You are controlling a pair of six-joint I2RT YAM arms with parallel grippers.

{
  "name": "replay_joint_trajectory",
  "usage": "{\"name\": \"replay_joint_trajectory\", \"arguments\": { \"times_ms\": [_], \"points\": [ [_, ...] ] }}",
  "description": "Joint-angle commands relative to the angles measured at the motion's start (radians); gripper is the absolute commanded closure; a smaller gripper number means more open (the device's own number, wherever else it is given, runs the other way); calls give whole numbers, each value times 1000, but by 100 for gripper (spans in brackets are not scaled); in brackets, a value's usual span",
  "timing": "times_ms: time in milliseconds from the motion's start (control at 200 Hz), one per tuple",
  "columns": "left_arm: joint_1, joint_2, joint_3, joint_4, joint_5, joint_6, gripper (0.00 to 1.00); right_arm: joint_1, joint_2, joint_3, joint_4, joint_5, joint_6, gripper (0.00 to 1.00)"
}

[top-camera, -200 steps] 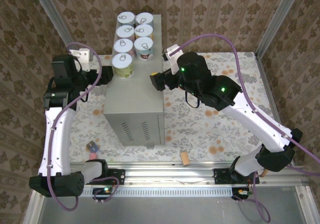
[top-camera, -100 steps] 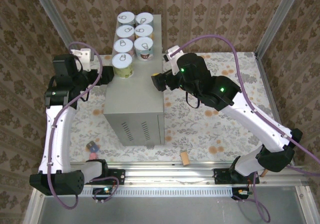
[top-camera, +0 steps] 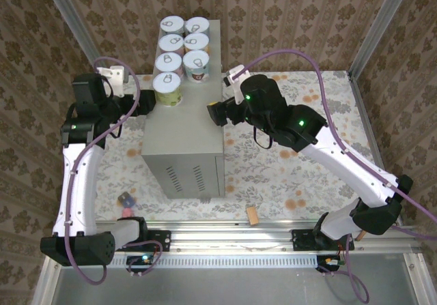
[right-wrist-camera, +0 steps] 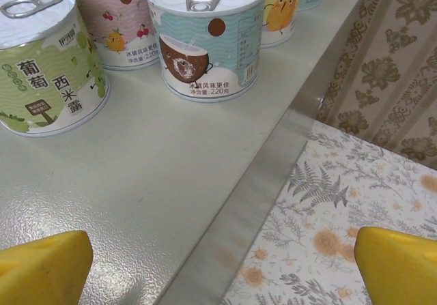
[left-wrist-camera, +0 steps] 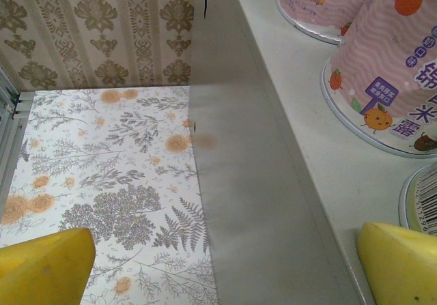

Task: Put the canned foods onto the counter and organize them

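Observation:
Several canned foods (top-camera: 168,61) stand upright in two columns at the far end of the tall grey counter (top-camera: 184,131). My left gripper (top-camera: 145,102) sits at the counter's left edge, open and empty, straddling its side wall (left-wrist-camera: 259,182), with pink cans (left-wrist-camera: 396,66) to the right. My right gripper (top-camera: 213,110) hovers at the counter's right edge, open and empty. In the right wrist view it (right-wrist-camera: 218,271) spans the edge of the counter top (right-wrist-camera: 136,168), short of a green can (right-wrist-camera: 44,59) and a pale blue can (right-wrist-camera: 208,35).
The floral floor (top-camera: 273,175) surrounds the counter. A small blue and pink item (top-camera: 125,199) lies at the near left and a brown block (top-camera: 253,215) by the front metal rail (top-camera: 232,240). Wallpapered walls and metal posts close in the cell.
The right arm has barely moved. The left arm and the cans have not moved.

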Motion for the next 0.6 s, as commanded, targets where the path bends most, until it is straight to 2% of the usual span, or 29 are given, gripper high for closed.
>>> {"name": "replay_joint_trajectory", "arguments": {
  "times_ms": [0, 245, 350, 595],
  "points": [
    [-10, 16, 0, -16, 9, 12, 0, -4, -21, -4, 47, -18, 8, 2],
    [-11, 13, -4, -16, 7, 12, 0, -5, 46, 56, 70, -96, 8, 26],
    [-10, 14, -5, -17, 6, 14, 0, -4, 75, 76, 78, -107, 10, 30],
    [-10, 19, -5, -17, 12, 14, 0, -4, 89, 71, 95, -111, 14, 31]
  ]
}}
